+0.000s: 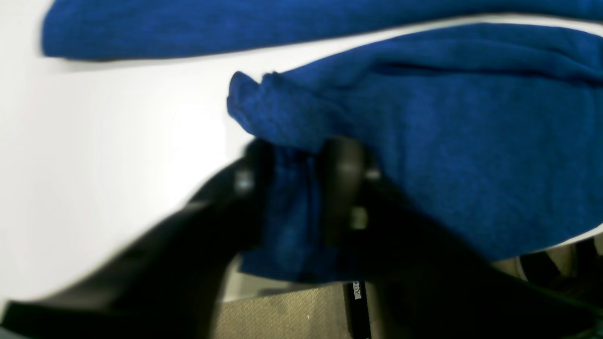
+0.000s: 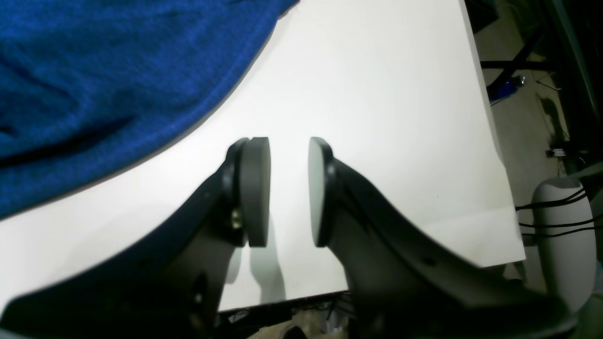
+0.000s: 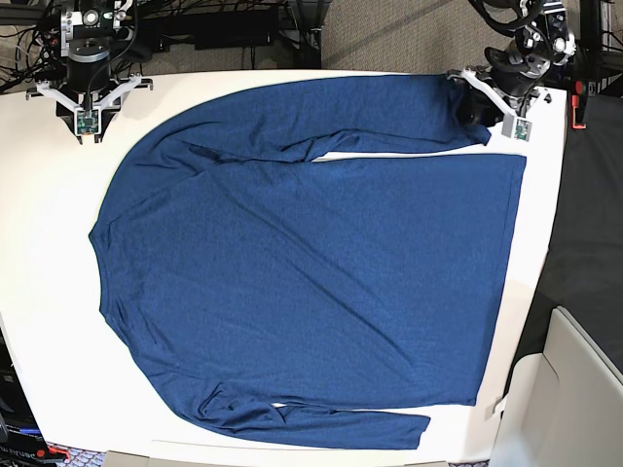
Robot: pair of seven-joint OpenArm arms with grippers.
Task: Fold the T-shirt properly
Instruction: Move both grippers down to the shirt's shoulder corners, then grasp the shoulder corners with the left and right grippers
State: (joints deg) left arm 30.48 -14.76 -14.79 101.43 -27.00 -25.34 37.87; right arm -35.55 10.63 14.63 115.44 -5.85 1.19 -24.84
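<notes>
Closing on blue knit in the left wrist view: left gripper (image 1: 301, 188) has both pads still apart, closing around a bunched fold of the T-shirt (image 1: 471, 155), cloth between them and hanging below; image blurred. A second band of the same fabric crosses the top of that view, white table (image 1: 118, 141) showing between the two. Right wrist view: right gripper (image 2: 288, 190) hangs over bare table (image 2: 377, 117), jaws spread with a clear gap, nothing between them; shirt edge (image 2: 94, 70) lies upper-left, well apart from the pads. Base view: T-shirt (image 3: 311, 272) spread flat across the table (image 3: 39, 292), both sleeves extended along the body; left gripper (image 3: 477, 107) at the upper sleeve's cuff end, right gripper (image 3: 88, 107) at the opposite corner, off the cloth.
</notes>
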